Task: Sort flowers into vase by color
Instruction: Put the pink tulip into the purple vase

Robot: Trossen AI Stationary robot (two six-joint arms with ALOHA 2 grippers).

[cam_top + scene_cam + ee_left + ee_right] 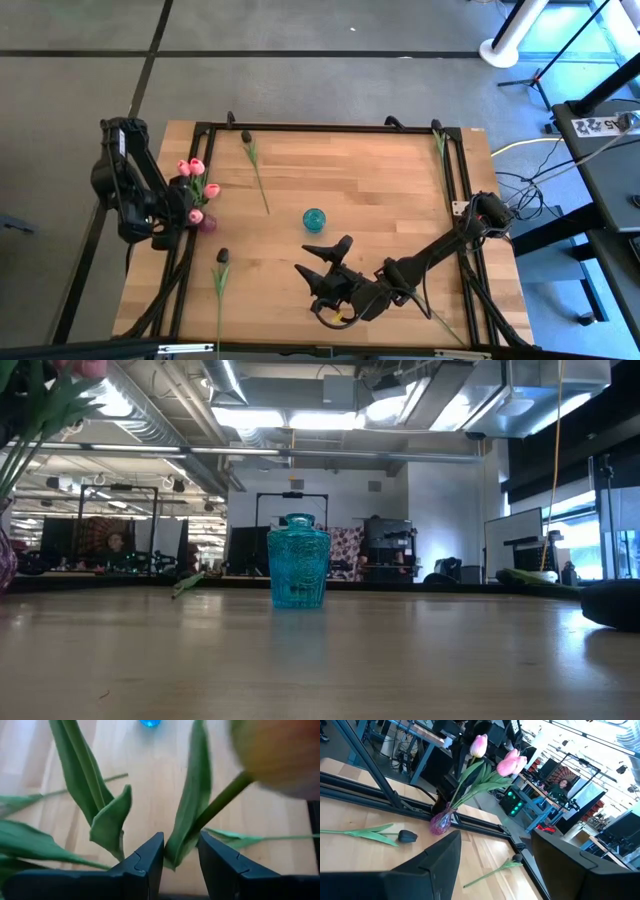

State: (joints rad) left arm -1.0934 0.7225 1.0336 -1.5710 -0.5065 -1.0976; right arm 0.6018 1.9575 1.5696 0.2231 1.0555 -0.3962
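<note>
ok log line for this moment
left pincer: at pink tulips in purple vase | right pincer: open, empty, near blue vase | dark tulips: on table

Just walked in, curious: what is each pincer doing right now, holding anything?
Left pincer: part open around a pink tulip's stem at the purple vase.
Right pincer: open, empty, raised near the front edge.
</note>
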